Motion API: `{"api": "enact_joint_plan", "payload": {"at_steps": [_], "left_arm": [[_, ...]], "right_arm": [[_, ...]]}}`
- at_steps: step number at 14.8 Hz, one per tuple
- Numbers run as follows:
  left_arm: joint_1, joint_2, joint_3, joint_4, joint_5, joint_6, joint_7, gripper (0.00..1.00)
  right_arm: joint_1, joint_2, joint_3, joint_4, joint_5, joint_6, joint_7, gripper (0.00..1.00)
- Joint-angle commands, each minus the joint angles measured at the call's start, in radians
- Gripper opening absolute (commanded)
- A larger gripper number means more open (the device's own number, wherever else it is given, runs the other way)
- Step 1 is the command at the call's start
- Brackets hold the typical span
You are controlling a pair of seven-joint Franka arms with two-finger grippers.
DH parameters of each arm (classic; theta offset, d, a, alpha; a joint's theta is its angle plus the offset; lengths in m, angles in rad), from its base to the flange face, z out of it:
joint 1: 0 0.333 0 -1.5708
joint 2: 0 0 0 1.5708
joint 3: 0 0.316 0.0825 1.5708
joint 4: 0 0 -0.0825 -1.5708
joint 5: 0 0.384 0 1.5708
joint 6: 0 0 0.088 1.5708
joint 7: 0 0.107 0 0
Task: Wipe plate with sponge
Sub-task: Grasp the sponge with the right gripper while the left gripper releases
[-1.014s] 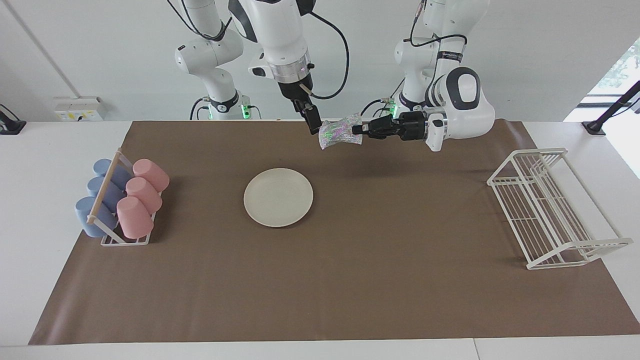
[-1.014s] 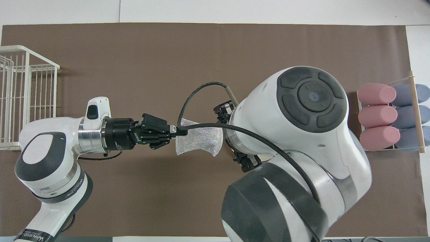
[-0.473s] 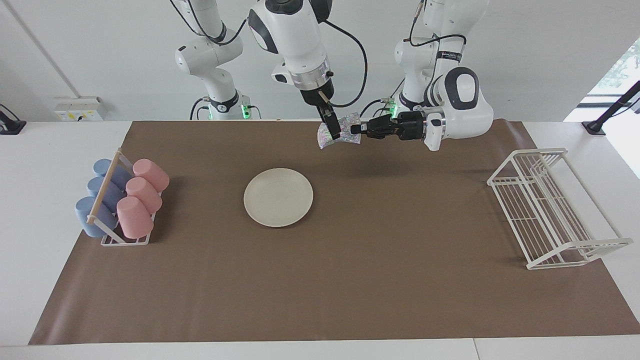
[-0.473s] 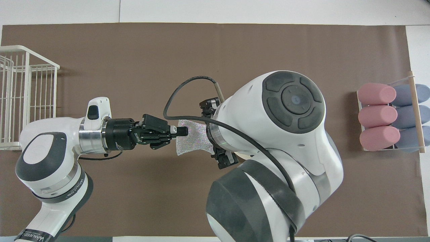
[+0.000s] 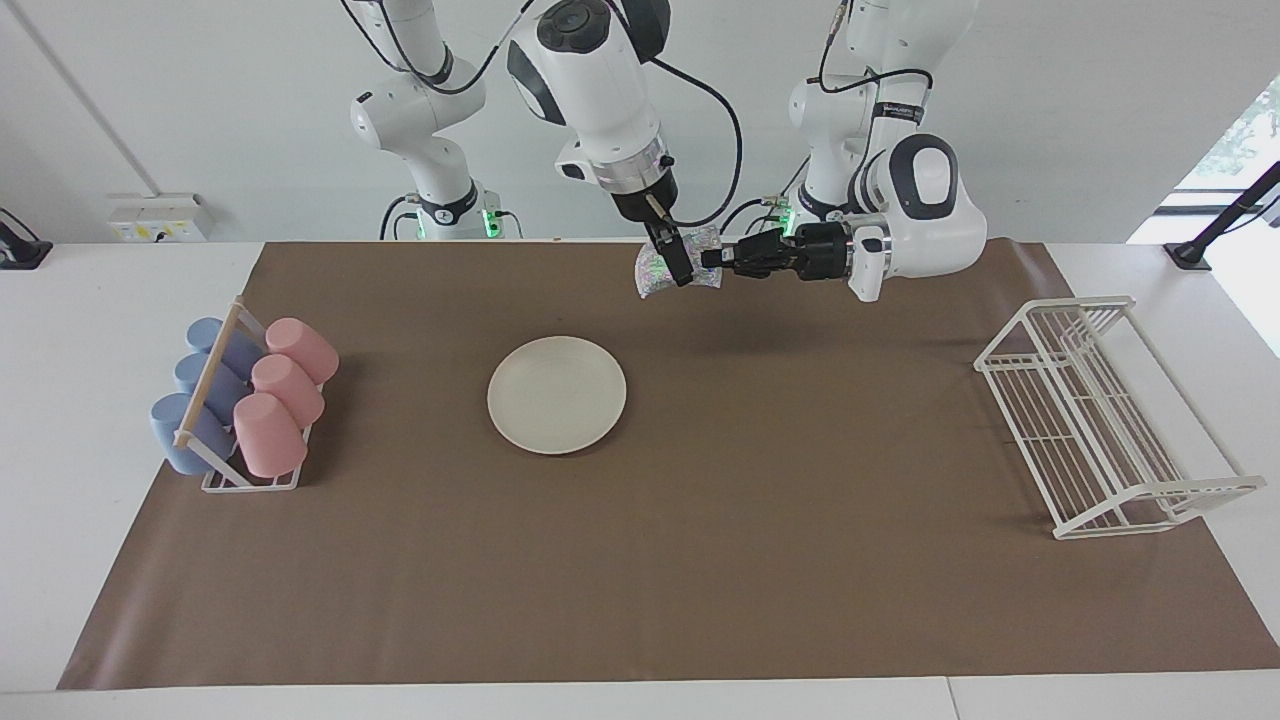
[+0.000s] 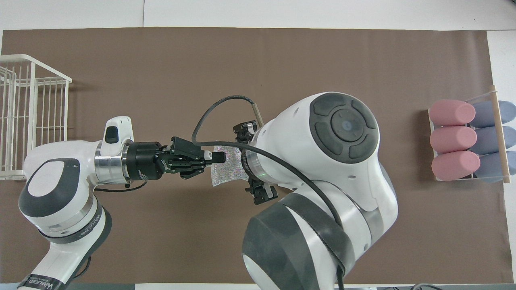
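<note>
The sponge is pinched by the pressed-together jaws of the left gripper and held in the air above the brown mat, near the mat's middle. The silvery pad is flanked by the right gripper, which points down at it from above; its jaws are spread and have not closed on the pad; one dark finger crosses the pad in the facing view and both fingers are seen apart in the overhead view. The left arm is stretched level toward the table's middle, and the right arm is bent steeply downward.

The plate is seen lying flat on the mat near its centre, bare, well apart from both grippers and about as far from the robots as the sponge. A cup rack with pink cups and blue cups lying on their sides is placed at the mat's edge toward the right arm's end. A white wire rack is placed at the mat's edge toward the left arm's end.
</note>
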Motion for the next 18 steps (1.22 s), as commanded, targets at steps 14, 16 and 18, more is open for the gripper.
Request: {"api": "enact_joint_plan", "payload": {"at_steps": [14, 16, 18], "left_arm": [[-0.024, -0.049, 0.015, -0.029, 0.007, 0.021, 0.0, 1.0], [-0.024, -0.049, 0.015, -0.029, 0.007, 0.022, 0.004, 1.0], [-0.019, -0.047, 0.016, -0.029, 0.017, 0.025, 0.008, 1.0]], "right_arm": [[0.001, -0.026, 0.002, -0.052, 0.005, 0.037, -0.065, 0.0], [-0.013, -0.048, 0.0, -0.205, -0.002, 0.174, -0.178, 0.0], [-0.036, -0.045, 0.0, -0.323, -0.002, 0.302, -0.27, 0.0]]}}
